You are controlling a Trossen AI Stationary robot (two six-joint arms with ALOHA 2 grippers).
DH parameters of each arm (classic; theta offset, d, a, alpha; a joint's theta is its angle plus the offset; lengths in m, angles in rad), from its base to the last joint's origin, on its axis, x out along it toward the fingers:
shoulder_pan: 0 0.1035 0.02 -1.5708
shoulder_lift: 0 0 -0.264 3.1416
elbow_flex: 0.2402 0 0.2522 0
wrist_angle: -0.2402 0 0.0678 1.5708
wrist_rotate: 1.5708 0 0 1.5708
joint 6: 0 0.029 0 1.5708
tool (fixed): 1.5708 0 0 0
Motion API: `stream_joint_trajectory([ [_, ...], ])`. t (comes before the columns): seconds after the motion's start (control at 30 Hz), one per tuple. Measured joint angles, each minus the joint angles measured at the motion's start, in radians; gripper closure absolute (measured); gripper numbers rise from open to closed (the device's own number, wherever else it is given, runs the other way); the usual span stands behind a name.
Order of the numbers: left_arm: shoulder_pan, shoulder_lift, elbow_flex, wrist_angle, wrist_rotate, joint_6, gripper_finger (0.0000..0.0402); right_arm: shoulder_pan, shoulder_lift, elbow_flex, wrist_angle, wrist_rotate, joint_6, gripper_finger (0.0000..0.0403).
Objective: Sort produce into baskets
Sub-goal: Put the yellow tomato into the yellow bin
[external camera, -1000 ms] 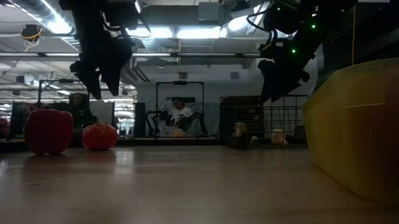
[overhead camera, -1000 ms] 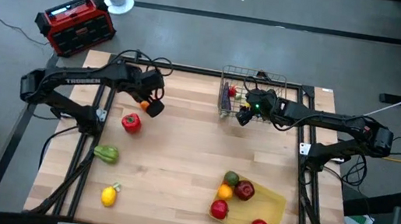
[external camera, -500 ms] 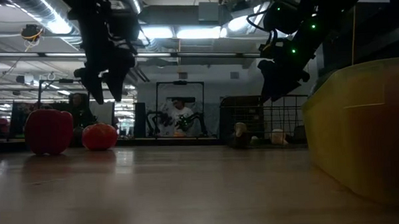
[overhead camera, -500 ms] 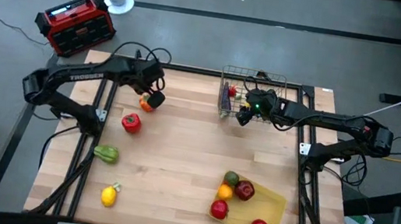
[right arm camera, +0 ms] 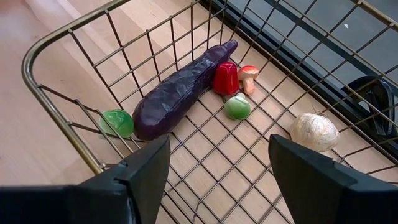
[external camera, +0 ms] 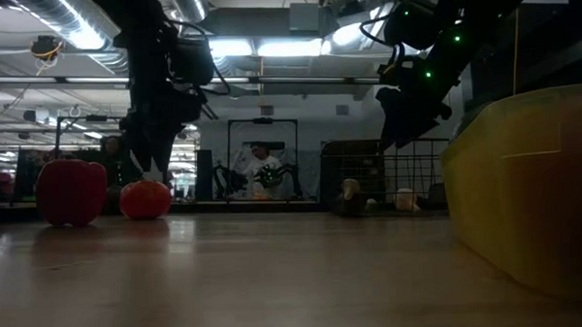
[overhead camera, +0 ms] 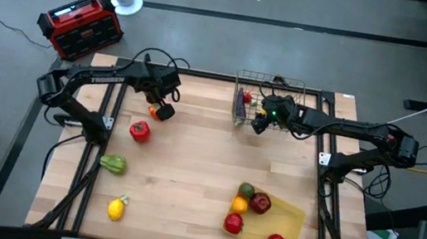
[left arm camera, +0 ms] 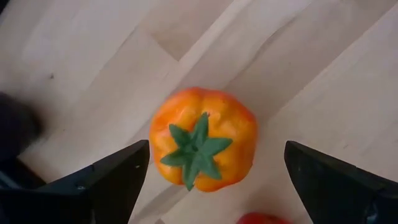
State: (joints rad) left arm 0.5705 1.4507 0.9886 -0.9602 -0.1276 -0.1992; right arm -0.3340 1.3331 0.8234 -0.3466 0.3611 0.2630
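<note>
Fingers of the left gripper [left arm camera: 211,171] stand apart, an orange pepper [left arm camera: 203,138] on the table between them, untouched; a red thing is cut off nearby. Right gripper [right arm camera: 214,168], fingers apart, hangs over the wire basket [right arm camera: 59,46] holding an eggplant [right arm camera: 177,93]

Orange pepper [left arm camera: 203,139] with green stem; purple eggplant [right arm camera: 180,90]; translucent yellow tray [overhead camera: 287,222]

Grey floor [overhead camera: 313,8] seen around a light wooden table [overhead camera: 189,175], red-and-black box [overhead camera: 80,25] and white fan base [overhead camera: 125,2] set on the floor, ceiling strip lights [external camera: 258,48] lit, a seated person [external camera: 262,169] glimpsed far behind.
</note>
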Motion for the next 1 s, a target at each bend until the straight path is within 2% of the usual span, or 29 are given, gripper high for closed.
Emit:
stream_joint_trajectory([
  [0.1, 0.000, 0.000, 0.000, -0.008, 0.000, -0.091, 0.0031, 0.000, 0.000, 0.000, 0.000, 0.000, 0.000, 0.0134],
  [0.23, 0.008, 0.000, 0.000, -0.050, 0.003, -0.370, 0.0031, 0.000, 0.000, 0.000, 0.000, 0.000, 0.000, 0.0134],
  [0.33, 0.008, 0.000, 0.000, -0.078, 0.011, -0.517, 0.0031, 0.000, 0.000, 0.000, 0.000, -0.006, 0.000, 0.0134],
  [0.83, 0.008, 0.000, 0.000, -0.072, 0.014, -0.929, 0.0032, 0.000, 0.000, 0.000, 0.000, -0.007, 0.000, 0.0134],
  [1.0, 0.007, 0.004, 0.000, -0.022, 0.014, -1.014, 0.0032, 0.000, 0.000, 0.000, 0.000, -0.007, 0.000, 0.0134],
])
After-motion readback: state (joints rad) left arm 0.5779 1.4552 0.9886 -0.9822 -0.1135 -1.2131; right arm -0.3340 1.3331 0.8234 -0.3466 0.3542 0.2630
